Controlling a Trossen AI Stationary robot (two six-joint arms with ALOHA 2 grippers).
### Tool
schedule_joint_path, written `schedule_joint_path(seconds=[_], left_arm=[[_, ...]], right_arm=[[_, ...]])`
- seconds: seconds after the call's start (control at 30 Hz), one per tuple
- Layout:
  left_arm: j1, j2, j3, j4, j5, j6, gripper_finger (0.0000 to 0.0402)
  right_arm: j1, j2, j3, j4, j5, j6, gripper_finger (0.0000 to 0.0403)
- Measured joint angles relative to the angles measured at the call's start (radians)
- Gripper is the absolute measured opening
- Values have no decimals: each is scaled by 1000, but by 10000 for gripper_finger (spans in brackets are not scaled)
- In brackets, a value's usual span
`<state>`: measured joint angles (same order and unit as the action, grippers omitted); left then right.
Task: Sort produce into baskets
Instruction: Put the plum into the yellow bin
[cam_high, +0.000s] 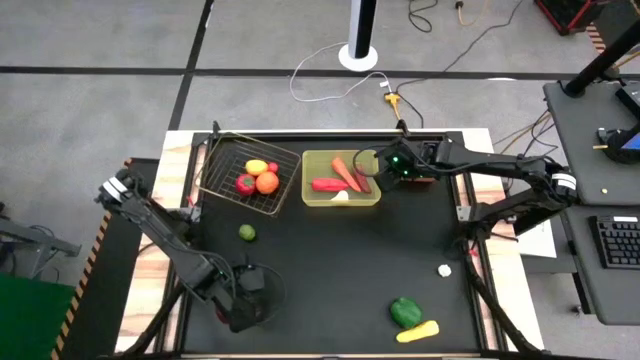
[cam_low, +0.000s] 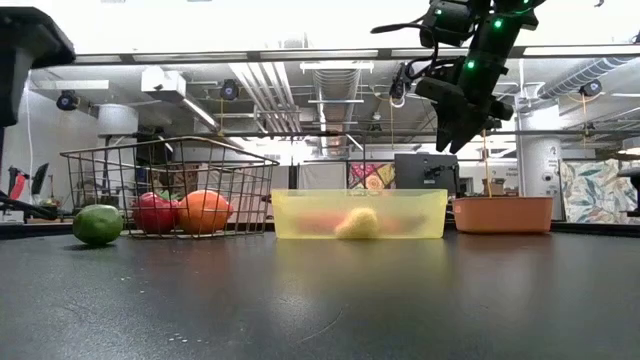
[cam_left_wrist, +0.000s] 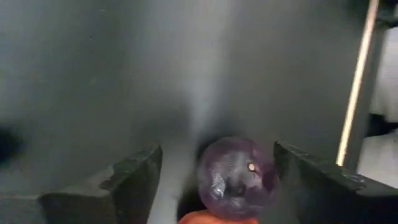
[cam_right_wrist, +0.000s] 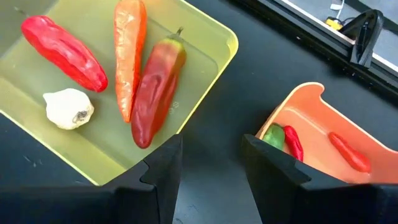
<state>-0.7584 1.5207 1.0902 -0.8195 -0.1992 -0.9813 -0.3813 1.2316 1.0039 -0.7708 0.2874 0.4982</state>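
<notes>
My left gripper (cam_left_wrist: 217, 151) is open near the table's front left (cam_high: 248, 292). Its fingers stand on either side of a purple beet (cam_left_wrist: 237, 177) without touching it, and something orange (cam_left_wrist: 217, 218) shows just beside the beet. My right gripper (cam_right_wrist: 211, 142) is open and empty. It is held high (cam_low: 455, 128) over the gap between the yellow-green tray (cam_high: 372, 200) and the salmon bin (cam_right_wrist: 298, 118). The tray holds a red chili (cam_right_wrist: 62, 51), a carrot (cam_right_wrist: 127, 53), a red pepper (cam_right_wrist: 155, 90) and a garlic (cam_right_wrist: 68, 107). The wire basket (cam_high: 222, 160) holds a lemon (cam_high: 256, 166), a tomato (cam_high: 245, 184) and an orange fruit (cam_high: 267, 182).
A lime (cam_high: 246, 232) lies on the table in front of the wire basket. A small white piece (cam_high: 444, 270) lies near the right edge. A green pepper (cam_high: 405, 311) and a yellow piece (cam_high: 418, 330) lie at the front right. The salmon bin holds a green piece (cam_right_wrist: 273, 135) and red chilies (cam_right_wrist: 348, 152).
</notes>
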Motion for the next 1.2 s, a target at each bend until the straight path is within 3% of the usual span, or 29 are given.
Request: schedule_joint_path(seconds=[0.27,0.47,0.77,1.2], left_arm=[[-10,162,189,-220,-4,6,337],[-23,223,258,-266,3,7,348],[-66,220,257,-266,69,99,348],[-96,222,208,-163,52,71,348]], right_arm=[[5,0,0,0,-7,-44,160],[13,0,0,0,-7,-53,160],[24,0,0,-1,-25,-46,160],[37,0,0,0,-28,-38,160]])
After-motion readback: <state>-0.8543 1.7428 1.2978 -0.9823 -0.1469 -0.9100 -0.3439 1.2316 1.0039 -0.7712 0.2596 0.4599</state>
